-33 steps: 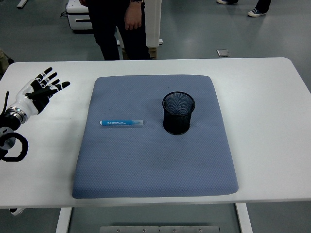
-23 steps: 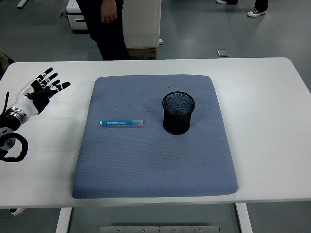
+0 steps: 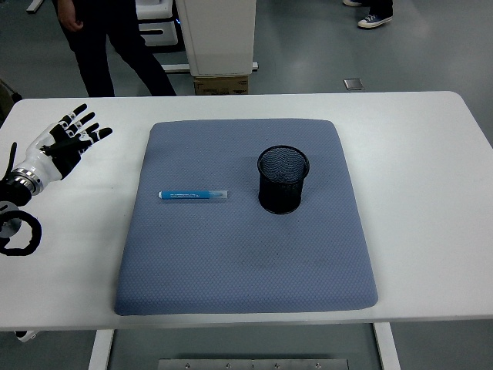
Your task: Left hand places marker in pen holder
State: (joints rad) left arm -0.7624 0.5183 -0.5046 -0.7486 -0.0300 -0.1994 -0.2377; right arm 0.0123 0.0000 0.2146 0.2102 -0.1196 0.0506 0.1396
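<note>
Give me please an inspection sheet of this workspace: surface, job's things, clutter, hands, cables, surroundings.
Surface: white table with a blue-grey mat lying flat in the middle.
Job's things: blue marker lies flat on the mat, left of the black mesh pen holder, apart from it; the holder stands upright and looks empty.
Clutter: nothing seen.
Hands: left hand over the table's left edge, fingers spread, holding nothing, well away from the marker; right hand not in view.
Cables: black cable loop by the left arm.
Surroundings: grey floor; a person stands behind the table at top left; a white cabinet beyond the far edge.
</note>
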